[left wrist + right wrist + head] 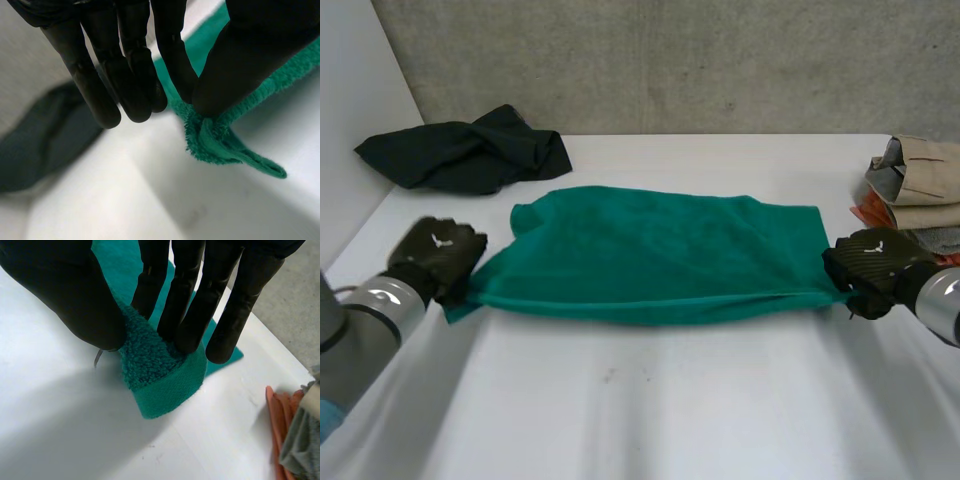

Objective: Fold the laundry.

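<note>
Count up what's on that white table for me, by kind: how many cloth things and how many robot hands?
green towel: 1
dark garment, crumpled: 1
stack of clothes, tan, grey and orange: 1 (I cannot count its separate pieces)
robot hands: 2, the left hand and the right hand, each pinching a corner of the towel
Total: 5

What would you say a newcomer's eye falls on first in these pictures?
The green towel spread across the white table, the left hand pinching its near-left corner and the right hand its near-right corner. Next, a crumpled black garment at the far left and a stack of clothes at the right edge.
</note>
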`<state>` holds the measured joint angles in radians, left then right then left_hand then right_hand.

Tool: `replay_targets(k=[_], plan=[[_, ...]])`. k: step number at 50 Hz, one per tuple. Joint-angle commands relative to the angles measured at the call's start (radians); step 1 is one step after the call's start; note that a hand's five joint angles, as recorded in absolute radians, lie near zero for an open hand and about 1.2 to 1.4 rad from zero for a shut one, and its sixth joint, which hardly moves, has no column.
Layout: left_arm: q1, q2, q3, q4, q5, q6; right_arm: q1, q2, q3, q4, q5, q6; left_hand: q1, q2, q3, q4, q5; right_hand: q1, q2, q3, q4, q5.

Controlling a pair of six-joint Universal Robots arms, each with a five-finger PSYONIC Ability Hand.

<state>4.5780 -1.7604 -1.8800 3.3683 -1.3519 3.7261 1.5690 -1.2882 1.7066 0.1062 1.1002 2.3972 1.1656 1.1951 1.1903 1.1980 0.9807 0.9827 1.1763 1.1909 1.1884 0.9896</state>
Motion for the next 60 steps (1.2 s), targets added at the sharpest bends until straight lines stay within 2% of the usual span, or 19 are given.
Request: replay_targets(k=[1,2,6,9,11,13,20,23,25,29,30,32,34,37,39,46,54,59,60], plan=[[-0.027,0.246,-0.042,-0.193,-0.013,0.006,-0.03,-0.152,-0.007,0.349,0.003,-0.2,0.231,0.201,0.206,0.198,0.241,0.414,0.22,0.205,0.208,0.232],[-0.028,0.263,-0.047,-0.264,-0.012,0.008,-0.047,-0.164,-0.005,0.419,0.007,-0.255,0.231,0.201,0.206,0.198,0.241,0.414,0.22,0.205,0.208,0.232],[-0.034,0.256,-0.06,-0.357,-0.007,0.006,-0.066,-0.169,-0.002,0.501,0.015,-0.337,0.231,0.201,0.206,0.198,0.241,0.414,0.22,0.205,0.208,0.232],[-0.042,0.21,-0.067,-0.325,-0.01,0.006,-0.063,-0.152,0.002,0.492,0.015,-0.326,0.231,0.201,0.206,0.198,0.241,0.414,0.22,0.205,0.208,0.232],[-0.053,0.119,-0.056,-0.27,-0.018,0.008,-0.06,-0.119,0.002,0.469,0.013,-0.311,0.231,0.201,0.206,0.198,0.241,0.414,0.22,0.205,0.208,0.232],[-0.062,0.056,-0.044,-0.238,-0.026,0.011,-0.058,-0.048,-0.011,0.435,0.023,-0.303,0.231,0.201,0.206,0.198,0.241,0.414,0.22,0.205,0.208,0.232],[-0.082,-0.161,0.114,-0.161,-0.136,0.05,-0.047,0.061,-0.119,0.353,0.076,-0.248,0.231,0.201,0.206,0.198,0.241,0.414,0.22,0.205,0.208,0.232],[-0.115,-0.223,0.238,-0.116,-0.162,0.115,0.015,0.112,-0.224,0.297,0.107,-0.192,0.231,0.201,0.206,0.198,0.241,0.414,0.22,0.205,0.208,0.232],[-0.152,-0.266,0.348,-0.06,-0.164,0.17,0.071,0.159,-0.339,0.247,0.13,-0.139,0.231,0.201,0.206,0.198,0.241,0.414,0.22,0.205,0.208,0.232],[-0.162,-0.326,0.574,0.078,-0.173,0.224,0.131,0.179,-0.53,0.129,0.177,-0.057,0.231,0.201,0.206,0.198,0.241,0.414,0.22,0.205,0.208,0.232],[-0.168,-0.33,0.663,0.132,-0.176,0.227,0.144,0.178,-0.606,0.048,0.2,-0.029,0.231,0.201,0.206,0.198,0.241,0.414,0.22,0.205,0.208,0.232],[-0.166,-0.33,0.74,0.183,-0.184,0.222,0.157,0.175,-0.656,-0.038,0.217,-0.009,0.231,0.201,0.206,0.198,0.241,0.414,0.22,0.205,0.208,0.232],[-0.177,-0.33,0.85,0.267,-0.187,0.215,0.17,0.161,-0.705,-0.196,0.242,0.029,0.231,0.201,0.206,0.198,0.241,0.414,0.22,0.205,0.208,0.232],[-0.186,-0.329,0.955,0.328,-0.193,0.183,0.177,0.121,-0.711,-0.385,0.277,0.081,0.231,0.201,0.206,0.198,0.241,0.414,0.22,0.205,0.208,0.232],[-0.194,-0.326,0.97,0.333,-0.194,0.164,0.178,0.109,-0.711,-0.45,0.288,0.1,0.231,0.201,0.206,0.198,0.241,0.414,0.22,0.205,0.208,0.232],[-0.183,-0.255,0.873,0.333,-0.194,0.074,0.197,0.098,-0.673,-0.474,0.293,0.115,0.231,0.201,0.206,0.198,0.241,0.414,0.22,0.205,0.208,0.232],[-0.129,-0.226,0.555,0.33,-0.188,0.066,0.2,0.109,-0.481,-0.429,0.262,0.114,0.231,0.201,0.206,0.198,0.241,0.414,0.22,0.205,0.208,0.232],[-0.137,-0.241,0.357,0.321,-0.176,0.052,0.201,0.116,-0.371,-0.358,0.242,0.109,0.231,0.201,0.206,0.198,0.241,0.414,0.22,0.205,0.208,0.232],[-0.139,-0.244,0.337,0.322,-0.171,0.048,0.206,0.115,-0.361,-0.353,0.242,0.109,-0.01,-0.04,-0.035,-0.043,0.0,0.414,0.22,0.205,0.208,0.232]])
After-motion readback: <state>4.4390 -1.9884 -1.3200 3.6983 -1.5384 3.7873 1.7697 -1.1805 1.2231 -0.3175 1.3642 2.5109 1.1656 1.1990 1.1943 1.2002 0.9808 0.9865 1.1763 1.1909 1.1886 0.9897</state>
